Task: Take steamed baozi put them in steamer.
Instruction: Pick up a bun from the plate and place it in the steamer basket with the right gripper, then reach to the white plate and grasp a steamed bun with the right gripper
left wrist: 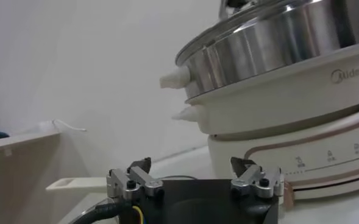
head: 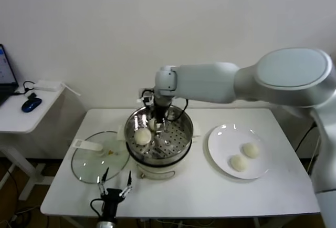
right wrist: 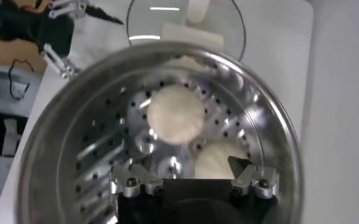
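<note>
Steamed baozi (right wrist: 174,113), soft off-white dough domes, likely light and easily dented, suited a gentle side grip; right gripper (right wrist: 194,178) hung unclenched inside the shiny perforated steel steamer (head: 183,134); left gripper (head: 115,188) idled, unclenched.

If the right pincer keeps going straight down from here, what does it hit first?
Most likely the baozi just beneath the right pincer, which sits open inside the steamer; the perforated tray lies below it. Depth is unclear.

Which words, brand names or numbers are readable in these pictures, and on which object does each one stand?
"Midea": grey brand name on the white base of the shiny steel steamer, left wrist view.
Small dial markings lower on the same base: too small to read.
No other text is readable, in any view.
</note>
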Available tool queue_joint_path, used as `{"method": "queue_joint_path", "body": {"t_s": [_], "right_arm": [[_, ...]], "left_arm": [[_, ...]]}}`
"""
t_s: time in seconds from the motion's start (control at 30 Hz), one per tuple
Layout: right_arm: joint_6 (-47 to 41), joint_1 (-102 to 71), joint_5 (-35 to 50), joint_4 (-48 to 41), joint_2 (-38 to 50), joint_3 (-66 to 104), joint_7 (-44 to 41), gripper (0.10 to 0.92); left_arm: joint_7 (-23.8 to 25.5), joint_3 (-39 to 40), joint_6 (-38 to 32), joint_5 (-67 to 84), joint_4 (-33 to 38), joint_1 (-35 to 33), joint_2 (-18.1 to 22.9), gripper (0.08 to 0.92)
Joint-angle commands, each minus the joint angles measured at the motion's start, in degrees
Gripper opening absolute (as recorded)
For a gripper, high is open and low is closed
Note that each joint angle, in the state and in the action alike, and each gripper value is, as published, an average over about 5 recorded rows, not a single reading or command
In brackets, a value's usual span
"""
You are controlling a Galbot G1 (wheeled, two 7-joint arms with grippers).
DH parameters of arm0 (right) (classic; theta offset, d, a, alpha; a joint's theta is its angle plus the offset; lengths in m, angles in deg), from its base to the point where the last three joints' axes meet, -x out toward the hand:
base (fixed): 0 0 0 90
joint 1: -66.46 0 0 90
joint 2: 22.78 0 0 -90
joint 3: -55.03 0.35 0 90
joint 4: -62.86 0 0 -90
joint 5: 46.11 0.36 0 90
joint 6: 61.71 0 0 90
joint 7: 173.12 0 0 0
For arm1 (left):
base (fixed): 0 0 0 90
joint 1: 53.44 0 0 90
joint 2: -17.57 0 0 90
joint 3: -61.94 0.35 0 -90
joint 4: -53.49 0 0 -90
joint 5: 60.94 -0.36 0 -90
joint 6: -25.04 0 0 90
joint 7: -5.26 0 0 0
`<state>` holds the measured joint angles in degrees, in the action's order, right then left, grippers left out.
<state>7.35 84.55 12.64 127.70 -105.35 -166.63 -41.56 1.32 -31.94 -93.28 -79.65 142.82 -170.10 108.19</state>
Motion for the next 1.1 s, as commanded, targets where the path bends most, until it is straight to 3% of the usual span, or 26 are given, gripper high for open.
{"method": "queue_joint_path", "body": {"t_s": [0.03,0.27,0.53,1.1], "right_arm": [[7.96,13.8,-4.1,10.6,14.8,-9.11,-8.99,0.823],[11.47,14.28,-14.57,17.48,29.09,-16.77,-9.59,0.823],[10.87,4.78,-25.29,18.39,38.52,-14.24,-6.44,0.823],[8.51,-18.3,-33.59,8.25,40.61,1.95,-1.56,0.823]], "left_arm": [[-0.04,0.1,-0.02,-0.25,0.11,-0.21,0.1,0.823],[-0.17,0.16,-0.1,-0.8,-0.17,-0.13,0.41,0.823],[-0.37,0.26,-0.09,-1.92,-0.67,0.02,1.07,0.823],[-0.78,-0.39,-0.13,-2.46,-2.06,-0.27,1.05,0.823]]}}
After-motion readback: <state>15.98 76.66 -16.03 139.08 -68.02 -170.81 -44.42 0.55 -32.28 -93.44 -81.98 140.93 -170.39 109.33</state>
